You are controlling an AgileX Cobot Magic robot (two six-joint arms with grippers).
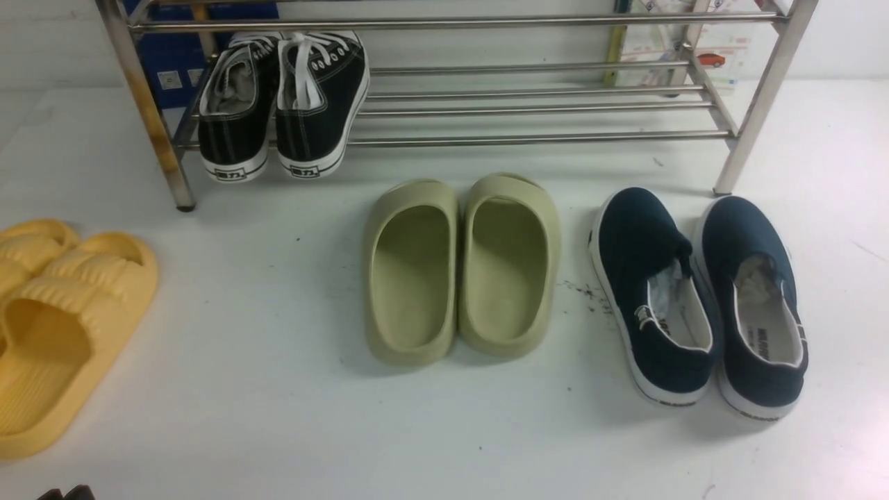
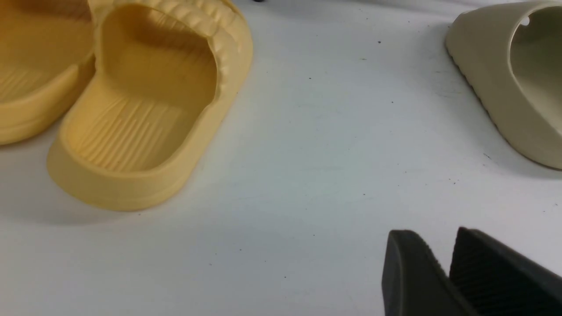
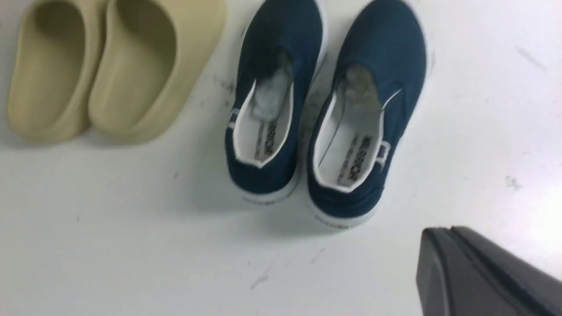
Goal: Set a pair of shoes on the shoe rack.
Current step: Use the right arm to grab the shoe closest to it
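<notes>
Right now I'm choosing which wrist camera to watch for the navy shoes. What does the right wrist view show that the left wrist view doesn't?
Only the right wrist view shows the pair of navy slip-on shoes, side by side on the table, and the right gripper. Only the left wrist view shows the yellow slippers and the left gripper. Both show the olive-green slippers, two in the right view and part of one in the left, and the white table.

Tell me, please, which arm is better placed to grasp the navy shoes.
The right. The navy shoes lie on the robot's right, before the right end of the shoe rack, and the right wrist camera looks down on them; the left wrist view shows only yellow slippers and an olive slipper.
</notes>
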